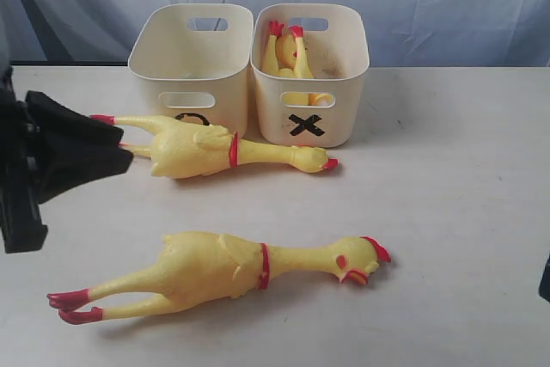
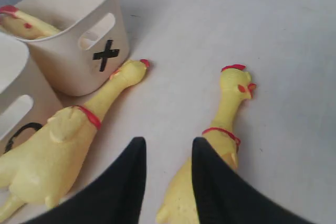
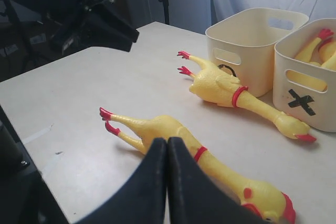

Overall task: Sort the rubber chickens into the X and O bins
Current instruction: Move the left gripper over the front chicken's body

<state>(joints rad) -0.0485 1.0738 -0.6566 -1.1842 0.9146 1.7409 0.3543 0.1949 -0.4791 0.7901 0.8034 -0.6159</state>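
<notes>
The nearest chicken (image 1: pixel 223 268) lies on its side on the bench (image 1: pixel 447 212), with its red feet toward the left of the exterior view and its head toward the right. It is long and yellow, with a red neck band, red comb and red beak. The right end effector (image 3: pixel 167 144) is held off to the right, away from its body, clenched with the fingers pressed together and nothing between them.

The left end effector (image 2: pixel 169 145) stands released. Its black fingers (image 2: pixel 131 177) are apart with nothing between them, and it is over the gap between this chicken and the second chicken (image 1: pixel 206 152). In the exterior view its tip overlaps the second chicken's red feet; whether they touch I cannot tell.

The second chicken lies parallel to the first, head also to the right. Its body lies close in front of the O bin (image 1: pixel 172 70) and hides most of that bin's black mark, and its beak lies just before the X bin (image 1: pixel 344 113).

The two cream bins stand side by side at the back of the bench. The third chicken (image 1: pixel 288 53) is inside the X bin with its red feet up, and yellow shows through the front slot handle.
</notes>
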